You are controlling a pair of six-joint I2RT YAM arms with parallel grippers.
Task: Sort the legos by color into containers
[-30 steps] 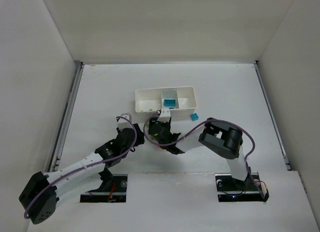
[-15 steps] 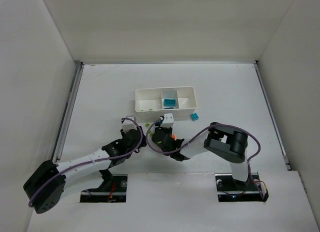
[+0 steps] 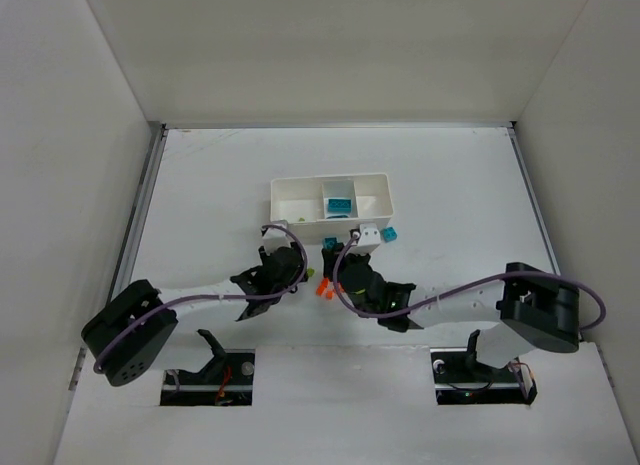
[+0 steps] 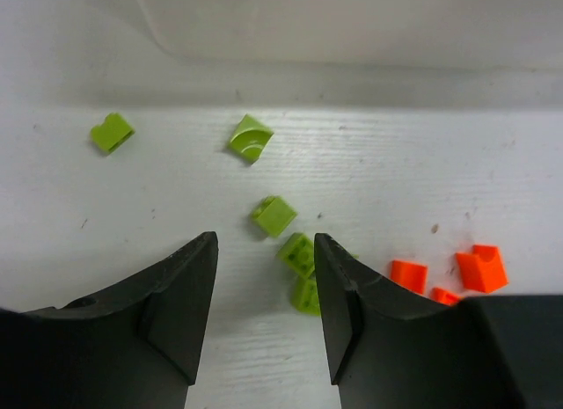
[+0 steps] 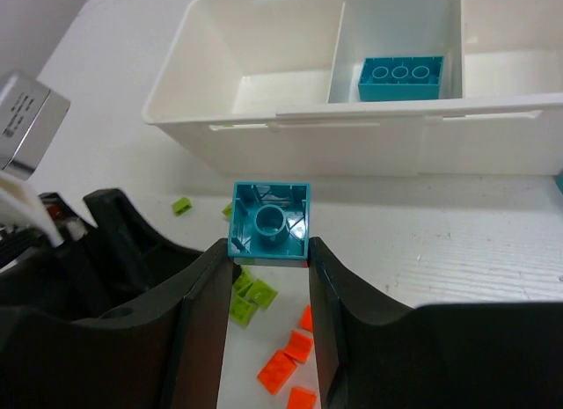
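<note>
My right gripper is shut on a teal lego, held underside up above the table just in front of the white tray. Another teal lego lies in the tray's middle compartment. My left gripper is open and low over the table, with lime green legos just ahead of its fingertips and orange-red legos to their right. In the top view the two grippers, left and right, are close together in front of the tray.
A loose teal lego lies by the tray's right front corner. Two more green legos lie scattered near the tray wall. My left arm fills the left of the right wrist view.
Both grippers have shifted right and toward the tray. The right arm has swung out to the right. The orange-red legos now show uncovered between the grippers.
</note>
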